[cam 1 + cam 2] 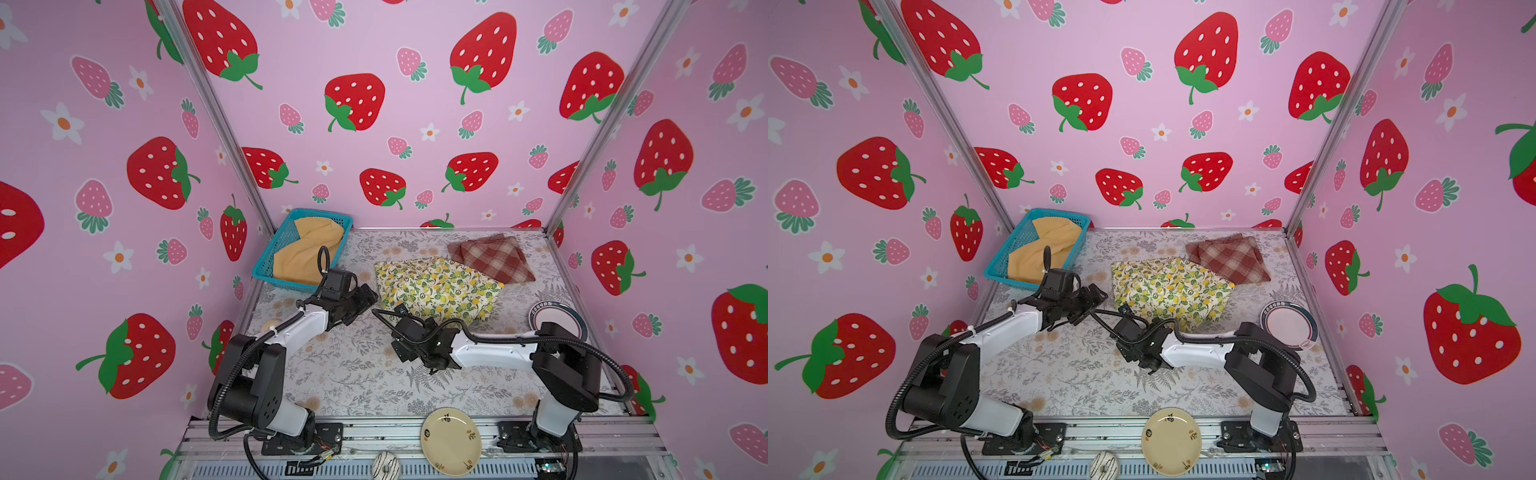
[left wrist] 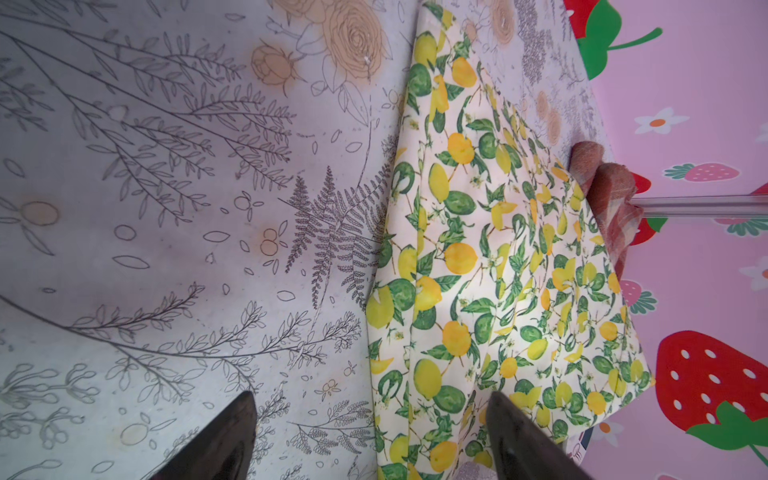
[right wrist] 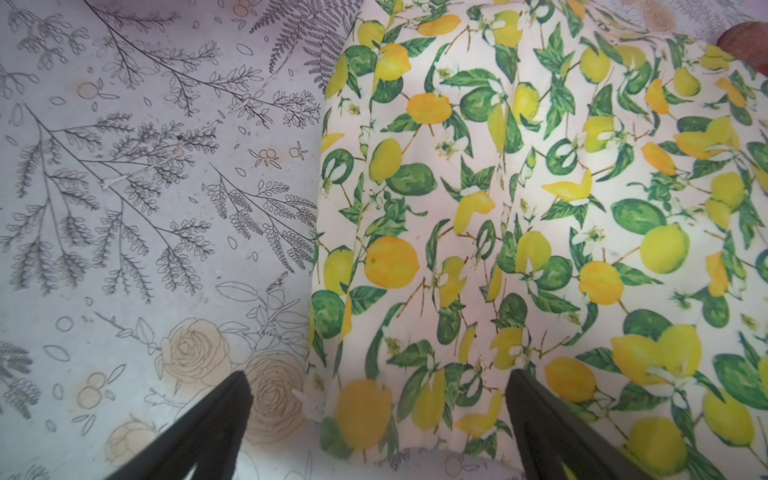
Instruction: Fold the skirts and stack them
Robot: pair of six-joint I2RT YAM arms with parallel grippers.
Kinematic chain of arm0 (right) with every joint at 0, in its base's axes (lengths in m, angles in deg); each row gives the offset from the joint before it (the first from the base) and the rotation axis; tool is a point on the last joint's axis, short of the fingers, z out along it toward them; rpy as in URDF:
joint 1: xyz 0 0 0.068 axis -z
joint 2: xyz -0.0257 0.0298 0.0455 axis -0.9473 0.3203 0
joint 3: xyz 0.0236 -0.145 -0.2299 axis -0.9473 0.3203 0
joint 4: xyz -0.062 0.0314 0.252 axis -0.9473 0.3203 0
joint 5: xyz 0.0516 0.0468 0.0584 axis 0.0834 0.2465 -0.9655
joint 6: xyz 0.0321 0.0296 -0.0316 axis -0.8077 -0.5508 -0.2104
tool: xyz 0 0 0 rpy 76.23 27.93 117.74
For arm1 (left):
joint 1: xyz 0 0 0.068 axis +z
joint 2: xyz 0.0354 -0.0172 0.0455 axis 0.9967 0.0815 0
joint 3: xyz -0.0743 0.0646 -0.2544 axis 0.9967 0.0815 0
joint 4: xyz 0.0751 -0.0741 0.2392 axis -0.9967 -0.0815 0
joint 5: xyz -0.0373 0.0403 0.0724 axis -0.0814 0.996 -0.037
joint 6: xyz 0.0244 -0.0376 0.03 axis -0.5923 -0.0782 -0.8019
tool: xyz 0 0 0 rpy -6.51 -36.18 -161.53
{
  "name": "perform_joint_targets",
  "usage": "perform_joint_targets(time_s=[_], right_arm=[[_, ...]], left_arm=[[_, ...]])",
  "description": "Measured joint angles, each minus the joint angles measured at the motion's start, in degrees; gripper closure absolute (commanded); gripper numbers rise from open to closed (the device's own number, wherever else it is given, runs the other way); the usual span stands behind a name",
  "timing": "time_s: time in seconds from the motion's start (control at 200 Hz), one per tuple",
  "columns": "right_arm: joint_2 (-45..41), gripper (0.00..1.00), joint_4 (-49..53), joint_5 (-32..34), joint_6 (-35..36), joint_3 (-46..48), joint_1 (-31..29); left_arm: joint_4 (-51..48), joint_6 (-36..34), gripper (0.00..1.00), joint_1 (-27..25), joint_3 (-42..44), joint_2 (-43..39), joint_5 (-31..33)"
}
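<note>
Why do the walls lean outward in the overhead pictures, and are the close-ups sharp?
In both top views a wide lens splays the corner posts outward, and the light looks soft and even. In the left wrist view the lemon skirt is crisp, but the left gripper blurs at the edge. In the right wrist view the print goes soft near the right gripper.

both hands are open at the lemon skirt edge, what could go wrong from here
1. The left hand and right hand each straddle the edge of the lemon skirt, so closing might pinch only one layer.
2. The plaid skirt lies right beside it; a pull may drag that along.
3. The blue-rimmed plate sits by the right arm's elbow and could be knocked.
</note>
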Motion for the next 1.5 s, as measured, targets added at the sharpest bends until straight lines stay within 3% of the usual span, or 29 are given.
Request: perform_joint_targets(time_s=[0.135, 0.35, 0.625, 0.931, 1.276, 1.411, 1.501], right_arm=[[-5.38, 0.00, 1.01, 1.27, -1.01, 1.60, 1.70], [-12.46, 0.00, 1.66, 1.25, -2.49, 5.99, 9.44], [-10.99, 0.01, 3.52, -1.79, -3.41, 8.70, 14.21], [-5.92, 0.10, 2.69, -4.42, -3.69, 9.53, 17.57], [-2.60, 0.30, -0.31, -6.03, -3.13, 9.53, 19.52], [-2.12, 0.43, -1.75, -6.80, -3.15, 9.55, 20.04], [-2.08, 0.57, -2.73, -7.23, -3.58, 9.97, 20.39]], left_arm=[[0.04, 0.04, 0.13, 0.04, 0.00, 0.00, -0.07], [0.20, 0.09, 0.12, 0.11, 0.00, 0.00, -0.72], [0.22, 0.09, 0.12, -0.11, 0.00, 0.00, -1.53], [0.31, -0.02, 0.07, -0.33, 0.00, -0.15, -3.13], [0.39, -0.33, 0.07, -0.50, 0.00, -0.15, -4.39], [0.37, -0.66, 0.07, -0.50, 0.00, -0.15, -4.50], [0.37, -1.01, 0.07, -0.50, 0.00, -0.15, -4.52]])
